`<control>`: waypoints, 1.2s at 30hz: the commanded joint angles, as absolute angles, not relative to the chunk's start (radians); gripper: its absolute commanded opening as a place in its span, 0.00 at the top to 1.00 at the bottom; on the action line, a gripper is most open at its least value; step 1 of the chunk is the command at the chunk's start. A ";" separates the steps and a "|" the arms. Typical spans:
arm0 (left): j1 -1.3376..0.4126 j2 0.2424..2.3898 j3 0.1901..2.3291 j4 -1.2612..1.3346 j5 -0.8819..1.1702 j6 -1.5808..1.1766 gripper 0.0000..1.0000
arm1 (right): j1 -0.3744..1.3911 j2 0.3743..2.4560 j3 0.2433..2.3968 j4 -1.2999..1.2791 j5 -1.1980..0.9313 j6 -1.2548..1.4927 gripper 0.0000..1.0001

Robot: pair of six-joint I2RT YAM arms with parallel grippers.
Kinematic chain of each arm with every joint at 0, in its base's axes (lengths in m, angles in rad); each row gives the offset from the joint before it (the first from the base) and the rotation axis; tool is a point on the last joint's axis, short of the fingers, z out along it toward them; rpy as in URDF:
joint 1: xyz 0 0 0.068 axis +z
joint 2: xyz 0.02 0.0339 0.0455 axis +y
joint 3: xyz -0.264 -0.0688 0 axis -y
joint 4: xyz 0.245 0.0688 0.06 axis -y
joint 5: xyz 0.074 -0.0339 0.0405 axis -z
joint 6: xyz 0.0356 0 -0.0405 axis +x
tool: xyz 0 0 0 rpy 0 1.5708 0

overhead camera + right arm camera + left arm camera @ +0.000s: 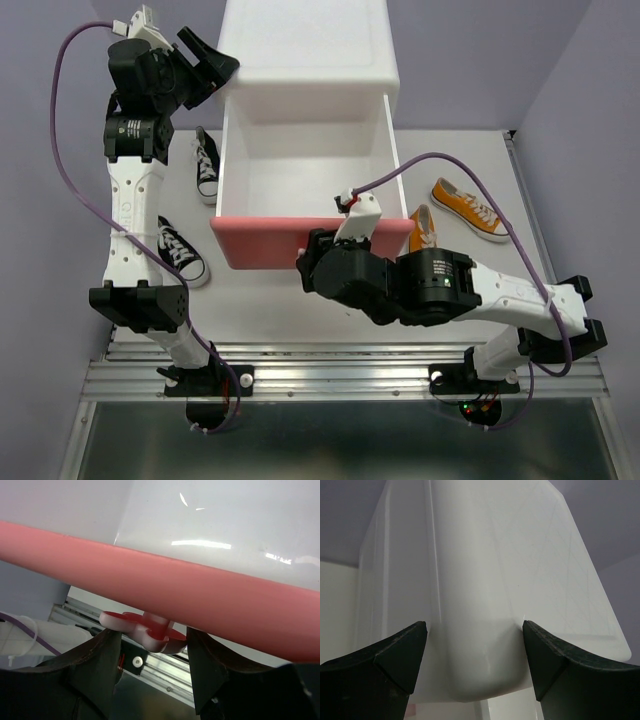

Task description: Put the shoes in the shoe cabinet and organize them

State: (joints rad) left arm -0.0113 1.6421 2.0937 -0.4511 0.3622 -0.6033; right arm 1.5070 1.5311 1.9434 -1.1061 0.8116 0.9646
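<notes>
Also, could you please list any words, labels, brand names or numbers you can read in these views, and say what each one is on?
No text is legible in any view.
On the left arm: small marks on its black joint and white link, too small to read.
On the shoes: no brand or label can be made out.
On the shoe cabinet, its pink drawer front and bunny knob: plain, no writing.

You face pale lavender walls meeting behind a white table. Ribbed aluminium rails edge its near side, and a dark, glossy surface lies below.
</notes>
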 commanded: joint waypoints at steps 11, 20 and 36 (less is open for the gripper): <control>0.006 1.674 2.016 -0.710 0.288 -0.505 0.14 | 1.528 1.457 1.921 -1.063 0.693 0.979 0.00; 0.006 1.687 2.016 -0.706 0.299 -0.500 0.14 | 1.528 1.436 1.992 -0.865 0.534 0.679 0.00; 0.006 1.657 1.996 -0.686 0.313 -0.518 0.13 | 1.452 1.657 2.480 -0.600 0.888 0.238 0.00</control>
